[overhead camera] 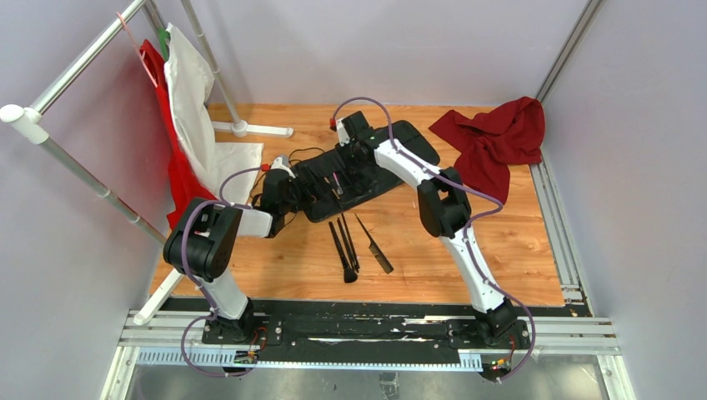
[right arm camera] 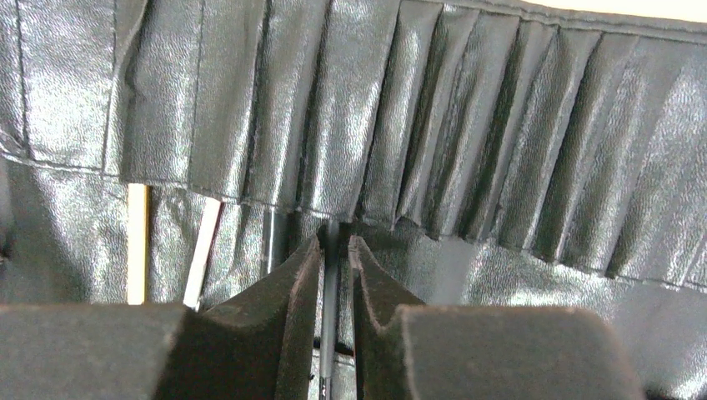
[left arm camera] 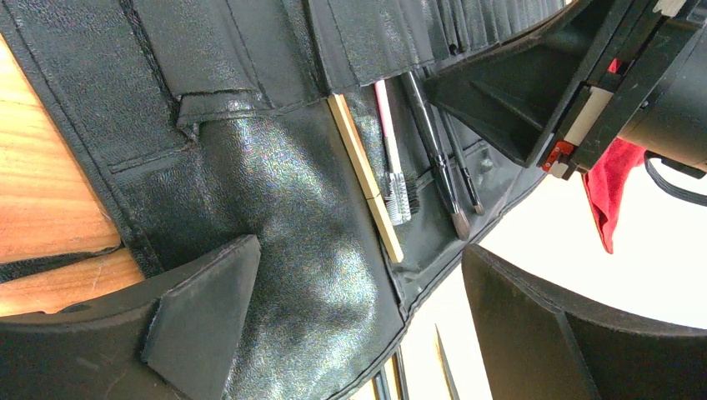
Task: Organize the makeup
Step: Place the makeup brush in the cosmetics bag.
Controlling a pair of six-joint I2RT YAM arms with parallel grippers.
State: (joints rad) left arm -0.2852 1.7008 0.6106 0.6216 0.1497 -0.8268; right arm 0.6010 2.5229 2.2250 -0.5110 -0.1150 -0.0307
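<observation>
Right wrist view: the right gripper (right arm camera: pixel 335 242) sits low over the black roll-up case (right arm camera: pixel 500 142), its two fingers only a narrow way apart. A thin black brush handle (right arm camera: pixel 331 287) runs up between them and slips under the edge of a pleated slot just past the fingertips. A sliver of gap shows beside the handle, so the jaws stand loose around it and are not clamped. Off to one side of this gripper, a tan-handled brush (right arm camera: pixel 137 242) and a pink-handled brush (right arm camera: pixel 203 250) stick out of neighbouring slots.

In the left wrist view the left gripper (left arm camera: pixel 358 250) is spread wide and has hold of nothing. The end of the case lies between its fingers. One finger is over the shiny fabric, though contact cannot be told, and the other is beside the case's edge. Just ahead of the fingertips the tan and pink handles lie side by side with their heads toward this gripper. Next to them are two black-handled brushes (left arm camera: pixel 438 158), all of these tucked into slots. The right gripper's black body stands further ahead.

From the top view, a few loose black brushes (overhead camera: pixel 343 250) and a black comb (overhead camera: pixel 373 244) lie on the wooden table (overhead camera: pixel 517 250). They are on the base side of both grippers, near the case's edge. A red cloth (overhead camera: pixel 496 137) lies beyond the right arm. A white cloth (overhead camera: pixel 196 117) hangs on a rack (overhead camera: pixel 75 67) beside the left arm.
</observation>
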